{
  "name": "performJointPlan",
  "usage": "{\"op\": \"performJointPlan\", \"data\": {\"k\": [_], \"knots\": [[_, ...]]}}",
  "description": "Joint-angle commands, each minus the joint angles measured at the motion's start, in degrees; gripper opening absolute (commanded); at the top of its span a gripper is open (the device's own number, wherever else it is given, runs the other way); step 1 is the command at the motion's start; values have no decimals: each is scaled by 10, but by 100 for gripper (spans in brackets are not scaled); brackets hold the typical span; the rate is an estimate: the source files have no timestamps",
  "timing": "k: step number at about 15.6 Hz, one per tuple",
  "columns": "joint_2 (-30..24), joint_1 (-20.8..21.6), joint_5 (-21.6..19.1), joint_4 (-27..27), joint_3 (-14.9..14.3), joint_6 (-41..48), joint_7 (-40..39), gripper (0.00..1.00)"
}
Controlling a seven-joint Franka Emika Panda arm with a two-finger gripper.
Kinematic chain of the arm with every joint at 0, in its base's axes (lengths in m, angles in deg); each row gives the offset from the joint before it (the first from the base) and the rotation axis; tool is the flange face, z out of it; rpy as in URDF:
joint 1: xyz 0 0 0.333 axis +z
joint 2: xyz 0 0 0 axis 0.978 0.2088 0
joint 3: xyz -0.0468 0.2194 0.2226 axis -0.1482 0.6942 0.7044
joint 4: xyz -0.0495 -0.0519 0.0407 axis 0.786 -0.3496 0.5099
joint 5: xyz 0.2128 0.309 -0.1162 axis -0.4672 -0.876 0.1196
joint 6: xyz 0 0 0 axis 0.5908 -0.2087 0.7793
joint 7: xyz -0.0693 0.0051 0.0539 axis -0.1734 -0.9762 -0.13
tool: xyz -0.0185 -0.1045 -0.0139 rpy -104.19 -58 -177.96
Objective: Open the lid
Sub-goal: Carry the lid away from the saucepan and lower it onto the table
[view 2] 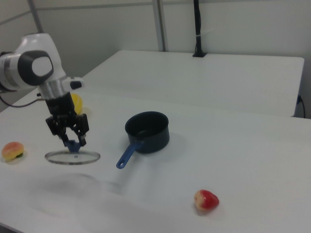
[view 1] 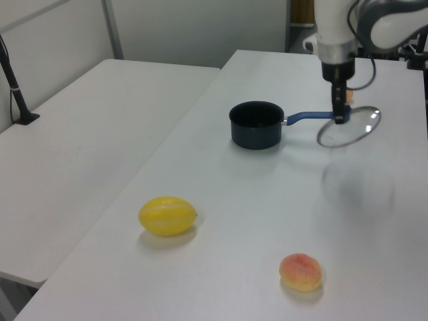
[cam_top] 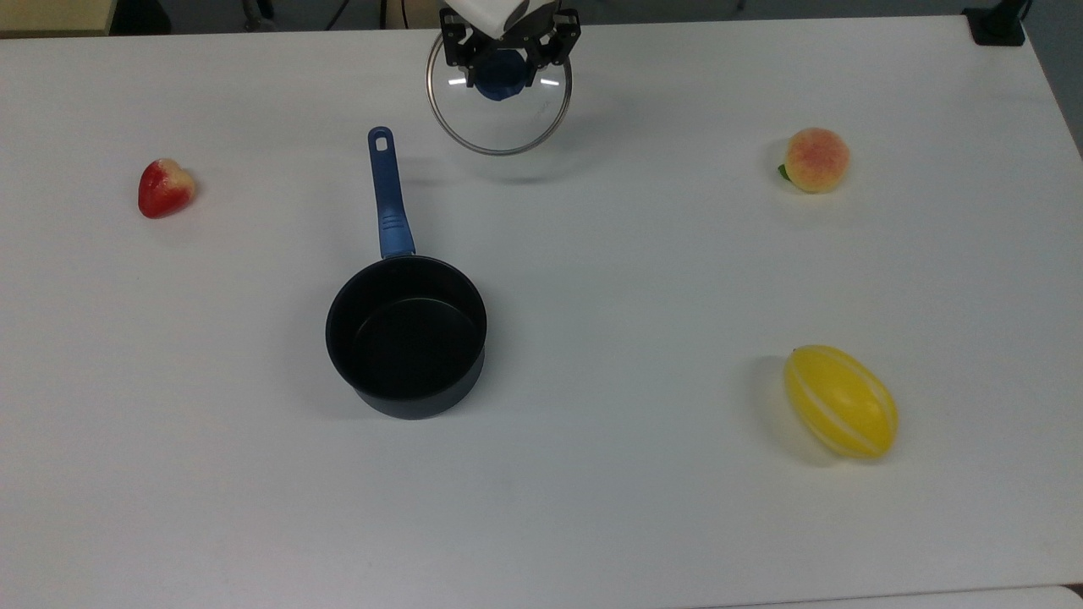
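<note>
Gripper (cam_top: pixel 506 61) clamped on knob of lid (cam_top: pixel 499 114); lid hangs tilted above table (cam_top: pixel 643 279), far side in top view, well apart from pan (cam_top: pixel 406 334). Lower slowly, bring level, release only once rim rests flat.

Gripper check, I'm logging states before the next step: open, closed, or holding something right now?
Gripper: closed on the blue knob of the lid, holding it in the air, clear of the saucepan.
</note>
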Motion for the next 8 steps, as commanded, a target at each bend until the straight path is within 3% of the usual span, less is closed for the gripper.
{"op": "performJointPlan", "data": {"k": [1,8], "knots": [[-54,-6,-8,92,-5,-61,-68,0],[-37,-20,-5,165,-5,-210,-85,0]]}}
